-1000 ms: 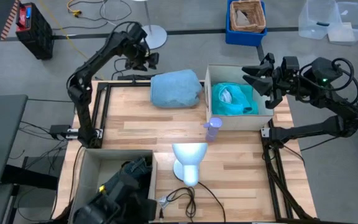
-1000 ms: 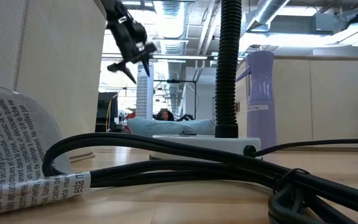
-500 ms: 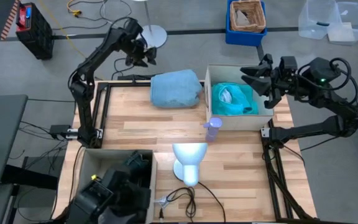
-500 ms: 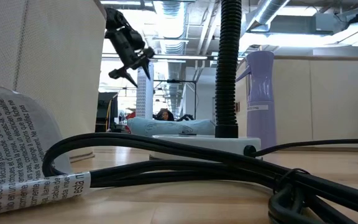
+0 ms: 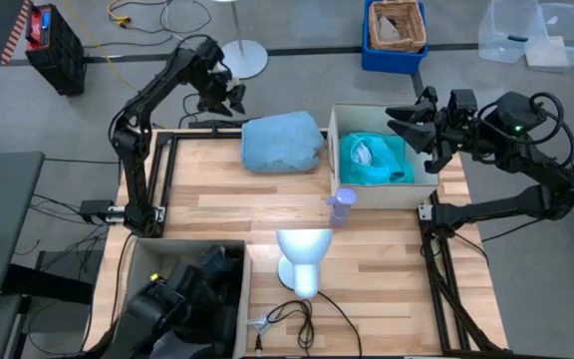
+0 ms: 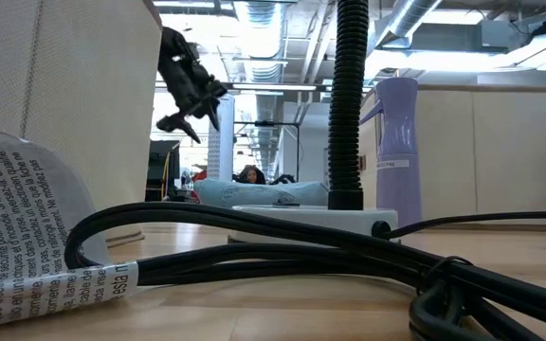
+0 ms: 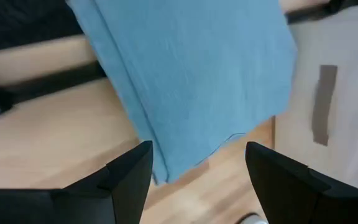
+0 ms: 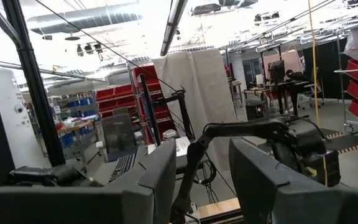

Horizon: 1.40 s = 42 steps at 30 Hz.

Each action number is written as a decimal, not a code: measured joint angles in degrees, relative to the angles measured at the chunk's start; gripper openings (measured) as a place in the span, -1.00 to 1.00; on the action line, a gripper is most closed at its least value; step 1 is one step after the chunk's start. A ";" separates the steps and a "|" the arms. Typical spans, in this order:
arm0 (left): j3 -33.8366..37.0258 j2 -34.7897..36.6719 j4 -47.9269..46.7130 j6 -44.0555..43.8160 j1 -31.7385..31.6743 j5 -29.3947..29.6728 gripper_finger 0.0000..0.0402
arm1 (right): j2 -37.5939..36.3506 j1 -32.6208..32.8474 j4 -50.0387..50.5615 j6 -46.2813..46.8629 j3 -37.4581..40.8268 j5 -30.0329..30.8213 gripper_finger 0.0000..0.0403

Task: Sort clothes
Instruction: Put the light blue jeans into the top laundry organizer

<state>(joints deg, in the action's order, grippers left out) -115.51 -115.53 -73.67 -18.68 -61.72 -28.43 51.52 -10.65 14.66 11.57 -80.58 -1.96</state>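
The pale blue garment (image 5: 282, 143) lies bunched on the table's far middle; it also shows in the left wrist view (image 7: 191, 81) and the low view (image 6: 254, 194). My left gripper (image 5: 229, 97) hangs open and empty above the table's far left edge, just left of that garment. The bright teal shirt (image 5: 372, 160) lies in the beige box (image 5: 332, 150) at the far right. My right gripper (image 5: 399, 120) is open and empty above that box's far side. Dark clothes (image 5: 217, 274) lie in the near left box (image 5: 140, 261); I cannot tell the black one from the jeans.
A small lilac bottle (image 5: 342, 206) stands by the right box's near left corner. A white desk lamp stands at the near middle, with a black cable (image 5: 297, 314) beside it. Bare wood (image 5: 217, 199) lies between the boxes.
My left gripper has shifted a little toward the table's left edge and down, tipping its open fingers downward, near the pale blue garment. The garments have not moved.
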 joint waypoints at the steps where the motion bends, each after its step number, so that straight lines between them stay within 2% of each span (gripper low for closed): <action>1: 0.11 -0.94 -0.66 0.05 0.29 -0.41 0.25 | 0.21 -0.08 -0.17 -0.02 0.00 0.02 -0.20; 7: 0.18 -4.17 -1.72 0.67 2.31 3.34 0.25 | 0.64 -0.75 -0.26 0.10 0.00 0.09 -0.20; 14: 2.21 -4.50 1.37 0.55 1.60 4.20 0.25 | 0.98 -0.58 -0.19 0.61 0.00 0.11 -0.20; 22: 7.08 -4.63 2.72 0.89 1.34 -2.43 0.25 | 1.31 -0.59 -0.11 0.59 -0.01 0.11 -0.20; 28: 6.83 -6.02 1.84 0.48 1.34 -2.62 0.25 | 1.86 -0.64 -0.17 0.59 0.00 0.11 -0.20; 42: 6.39 -7.36 0.44 2.19 0.61 -7.48 0.23 | 2.95 0.54 -0.57 0.93 -0.01 0.09 -0.20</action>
<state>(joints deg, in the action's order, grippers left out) -109.12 -122.89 -73.23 -16.48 -61.11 -35.91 54.48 -10.11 14.09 12.50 -80.59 -1.87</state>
